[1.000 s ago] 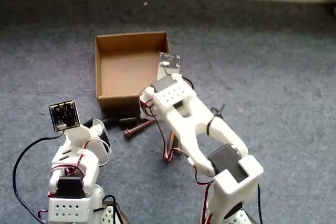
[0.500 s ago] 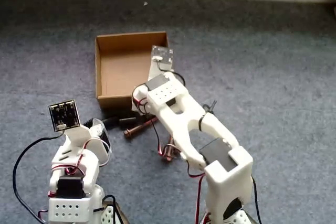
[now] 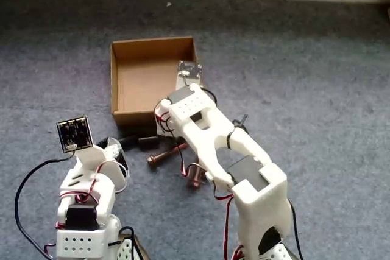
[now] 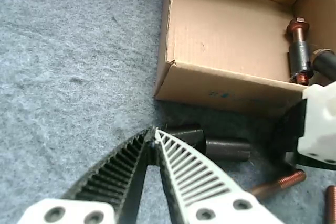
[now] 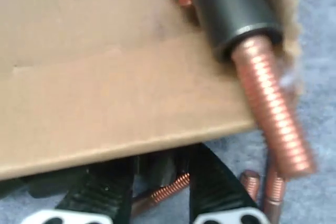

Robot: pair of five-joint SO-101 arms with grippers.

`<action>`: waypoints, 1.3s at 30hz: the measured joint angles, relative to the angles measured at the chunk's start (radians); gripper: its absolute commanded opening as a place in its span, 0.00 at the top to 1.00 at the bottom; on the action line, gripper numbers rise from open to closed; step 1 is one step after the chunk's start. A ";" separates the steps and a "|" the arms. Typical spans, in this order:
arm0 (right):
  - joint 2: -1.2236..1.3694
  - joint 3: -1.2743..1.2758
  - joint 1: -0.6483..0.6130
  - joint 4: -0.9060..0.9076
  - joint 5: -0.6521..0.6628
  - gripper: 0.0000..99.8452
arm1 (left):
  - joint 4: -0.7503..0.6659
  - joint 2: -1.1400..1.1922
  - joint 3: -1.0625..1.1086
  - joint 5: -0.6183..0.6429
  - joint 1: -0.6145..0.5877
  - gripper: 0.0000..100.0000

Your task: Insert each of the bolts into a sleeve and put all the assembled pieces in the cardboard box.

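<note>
The cardboard box [image 3: 113, 77] stands open beyond both arms. Inside, one bolt-in-sleeve piece [image 4: 299, 51] lies by the right wall. A second assembled piece [image 5: 241, 9] leans in that corner, its copper thread [image 5: 275, 114] jutting over the box wall [image 5: 131, 108]. My right gripper [image 5: 160, 170] is nearly shut just outside the box's near right corner, nothing between its fingers. Two black sleeves [image 4: 184, 132] [image 4: 227, 149] lie before the box's front wall [image 4: 220, 90]. My left gripper [image 4: 154, 139] is shut and empty, its tips just short of the nearer sleeve. A loose bolt [image 3: 167, 152] lies near them.
Another bolt [image 3: 195, 178] lies on the grey carpet under the right arm [image 3: 213, 132], beside red and black cables. The right arm's white body [image 4: 320, 124] stands close to the sleeves. Open carpet stretches left and right of the box.
The right arm moved a little left and down at the box's near right corner. The loose bolt shifted slightly. The left arm stayed still.
</note>
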 measured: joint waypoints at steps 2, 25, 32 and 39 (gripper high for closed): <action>0.000 0.000 0.000 0.031 0.032 1.00 | 0.000 0.000 0.000 0.000 0.000 0.99; -0.721 0.410 0.316 0.048 0.350 1.00 | 0.000 0.000 0.000 0.000 -0.023 0.99; -0.760 0.710 0.423 -0.256 0.350 1.00 | 0.026 0.000 -0.009 0.000 -0.057 0.99; -0.760 0.833 0.528 -0.485 0.241 1.00 | 0.078 0.000 -0.114 -0.245 -0.044 0.99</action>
